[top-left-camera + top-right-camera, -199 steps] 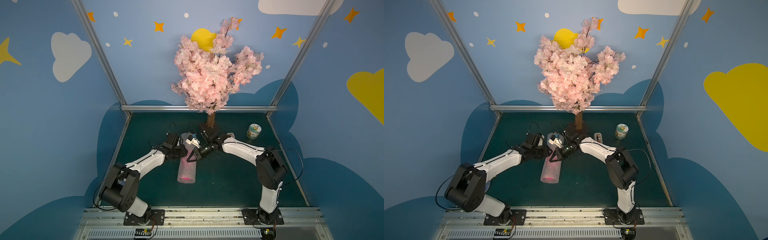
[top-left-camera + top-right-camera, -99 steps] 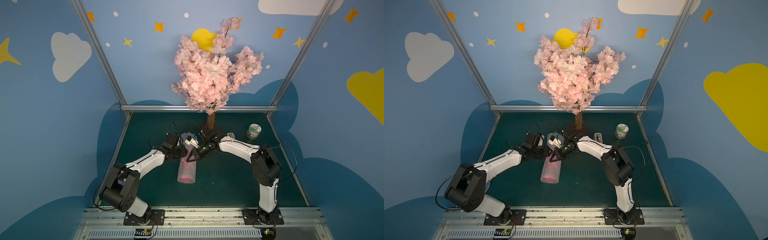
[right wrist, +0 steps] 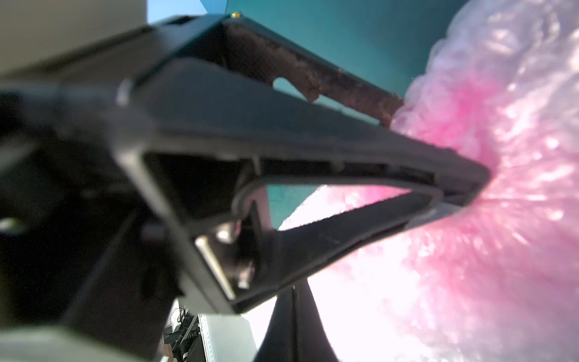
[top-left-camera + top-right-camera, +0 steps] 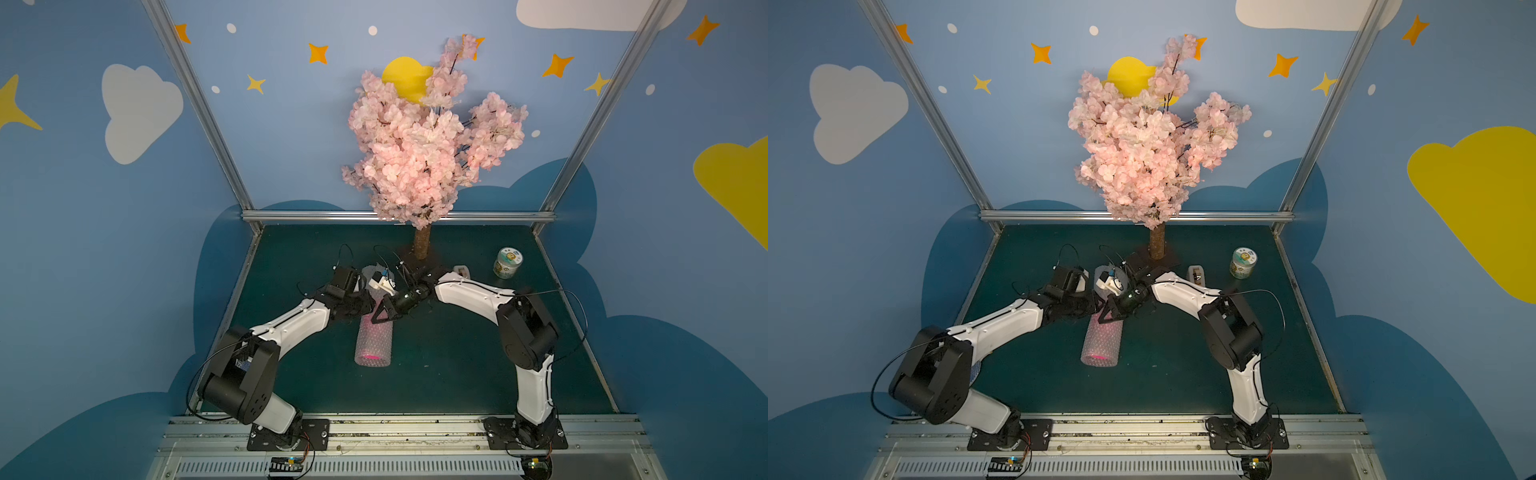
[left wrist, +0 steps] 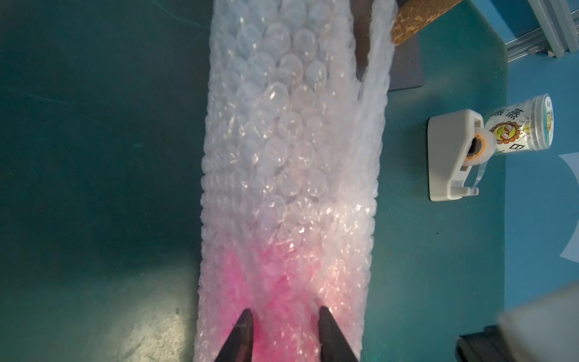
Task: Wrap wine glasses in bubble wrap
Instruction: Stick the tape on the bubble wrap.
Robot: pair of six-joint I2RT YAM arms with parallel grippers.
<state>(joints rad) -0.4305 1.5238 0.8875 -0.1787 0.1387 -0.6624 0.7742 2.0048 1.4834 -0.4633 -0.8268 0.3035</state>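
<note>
Both top views: the bubble wrap [image 4: 374,338] is already a tube lying mid-table. The goblet [image 4: 371,356] shows pink through its near open end, and both arms meet over the far half. Left wrist view: the left gripper [image 5: 285,313] has its jaws partway apart with a ridge of wrap between them, and it looks clamped on it. The tape dispenser [image 5: 445,156] sits nearby, not touching. Right wrist view: the right gripper [image 3: 479,185] has its jaws together, tip dug into the wrap. I'd say rolling's done and sealing's next, so pin the seam and fetch tape without letting it spring open.
</note>
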